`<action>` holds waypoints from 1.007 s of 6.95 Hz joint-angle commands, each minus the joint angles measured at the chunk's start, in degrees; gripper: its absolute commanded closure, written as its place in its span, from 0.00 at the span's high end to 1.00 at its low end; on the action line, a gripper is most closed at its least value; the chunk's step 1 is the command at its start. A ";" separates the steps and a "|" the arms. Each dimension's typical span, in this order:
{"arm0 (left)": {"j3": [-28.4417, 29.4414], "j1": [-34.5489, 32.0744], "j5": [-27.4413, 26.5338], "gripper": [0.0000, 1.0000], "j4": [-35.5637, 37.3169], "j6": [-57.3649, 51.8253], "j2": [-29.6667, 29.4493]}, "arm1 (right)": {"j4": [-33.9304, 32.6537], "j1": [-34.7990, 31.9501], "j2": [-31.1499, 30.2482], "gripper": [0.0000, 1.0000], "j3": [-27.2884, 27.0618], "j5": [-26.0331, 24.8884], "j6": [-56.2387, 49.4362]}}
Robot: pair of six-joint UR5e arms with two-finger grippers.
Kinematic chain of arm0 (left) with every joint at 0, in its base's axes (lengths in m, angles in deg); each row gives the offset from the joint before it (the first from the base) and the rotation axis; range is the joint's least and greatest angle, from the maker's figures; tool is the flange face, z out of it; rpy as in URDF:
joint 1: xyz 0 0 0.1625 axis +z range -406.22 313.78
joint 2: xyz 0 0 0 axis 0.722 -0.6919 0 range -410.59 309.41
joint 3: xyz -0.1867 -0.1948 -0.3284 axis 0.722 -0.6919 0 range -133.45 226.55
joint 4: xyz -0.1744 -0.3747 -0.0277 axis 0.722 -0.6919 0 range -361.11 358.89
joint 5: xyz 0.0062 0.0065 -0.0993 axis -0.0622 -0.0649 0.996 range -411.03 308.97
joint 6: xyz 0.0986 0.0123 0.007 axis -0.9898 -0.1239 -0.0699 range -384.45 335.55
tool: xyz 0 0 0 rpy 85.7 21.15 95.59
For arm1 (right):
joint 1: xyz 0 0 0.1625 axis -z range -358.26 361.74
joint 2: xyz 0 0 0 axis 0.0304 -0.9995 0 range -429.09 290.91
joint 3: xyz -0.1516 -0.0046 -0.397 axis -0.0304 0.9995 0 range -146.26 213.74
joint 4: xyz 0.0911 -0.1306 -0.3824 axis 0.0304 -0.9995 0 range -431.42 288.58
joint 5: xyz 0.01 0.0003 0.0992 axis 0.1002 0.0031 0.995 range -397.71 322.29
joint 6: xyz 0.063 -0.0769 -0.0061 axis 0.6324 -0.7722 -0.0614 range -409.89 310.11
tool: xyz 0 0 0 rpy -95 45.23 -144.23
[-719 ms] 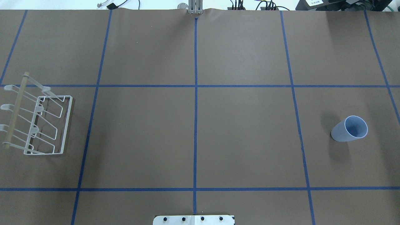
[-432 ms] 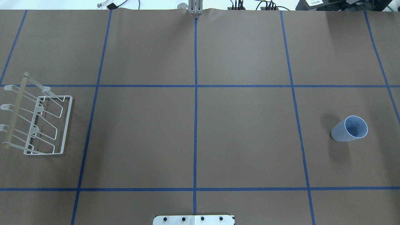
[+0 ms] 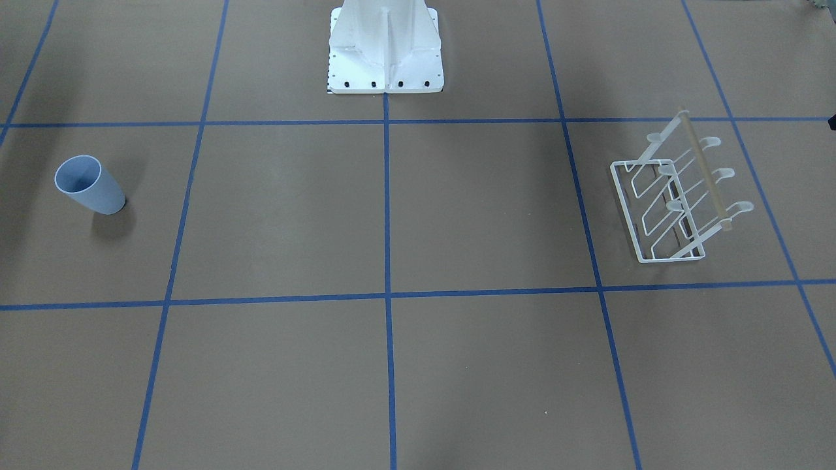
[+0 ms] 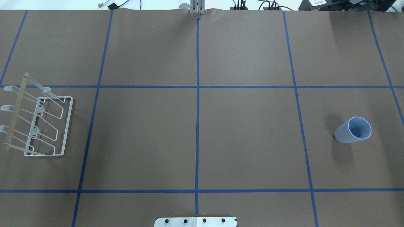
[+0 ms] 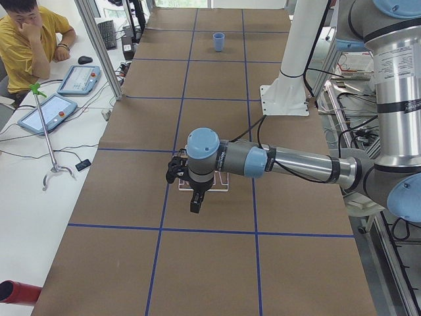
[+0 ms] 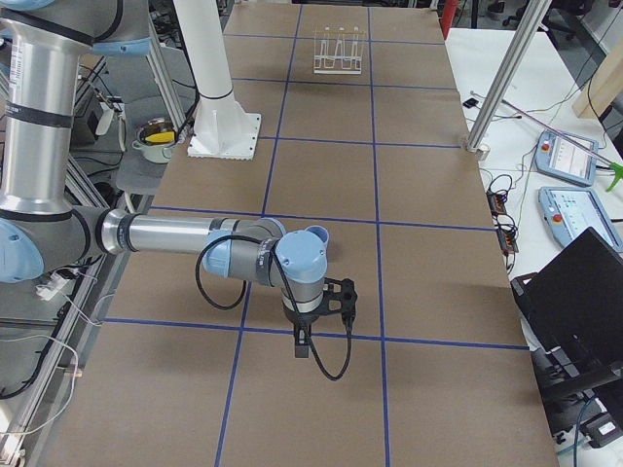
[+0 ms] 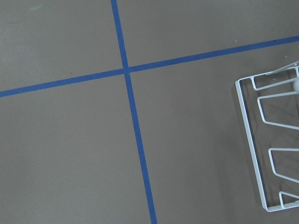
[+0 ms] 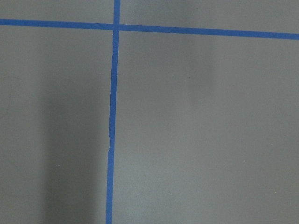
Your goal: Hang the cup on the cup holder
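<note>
The light blue cup (image 4: 353, 130) stands upright, mouth up, on the table's right side; it also shows in the front view (image 3: 88, 185) and far off in the exterior left view (image 5: 218, 41). The white wire cup holder (image 4: 68, 126) with its wooden rod (image 4: 15, 110) stands at the far left, with no cup on it, also in the front view (image 3: 625, 209) and at the left wrist view's right edge (image 7: 247, 140). My left gripper (image 5: 195, 199) hangs to the left of the holder. My right gripper (image 6: 303, 342) hangs over the table's right part. Neither shows clearly; open or shut I cannot tell.
Blue tape lines divide the brown table (image 4: 246, 138) into squares. The robot's white pedestal (image 3: 385, 46) stands at the near middle edge. An operator (image 5: 29, 33) sits beyond the far edge beside tablets. A laptop (image 6: 574, 292) sits off the table.
</note>
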 commanded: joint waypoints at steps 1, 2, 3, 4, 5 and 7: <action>-0.06 -0.06 -0.34 0.99 -0.34 0.62 -0.90 | 2.33 0.17 1.19 1.00 -1.50 1.98 0.53; 0.03 -0.06 0.01 0.99 -1.04 0.45 -1.52 | 8.80 0.17 1.37 1.00 -1.16 2.87 0.88; 0.99 -0.06 -0.16 0.99 -3.13 0.62 -3.87 | 13.91 0.17 1.55 1.00 -0.12 4.36 1.06; 0.91 -0.15 0.19 0.99 -3.76 0.45 -3.90 | 14.83 1.13 1.90 1.00 -0.19 9.16 2.71; 0.65 -0.15 0.19 0.99 -3.86 0.45 -3.90 | 17.19 1.75 1.73 1.00 -0.37 9.99 3.86; 0.65 -0.15 0.19 0.99 -3.86 0.62 -4.16 | 26.41 7.43 0.77 1.00 -0.72 10.09 11.27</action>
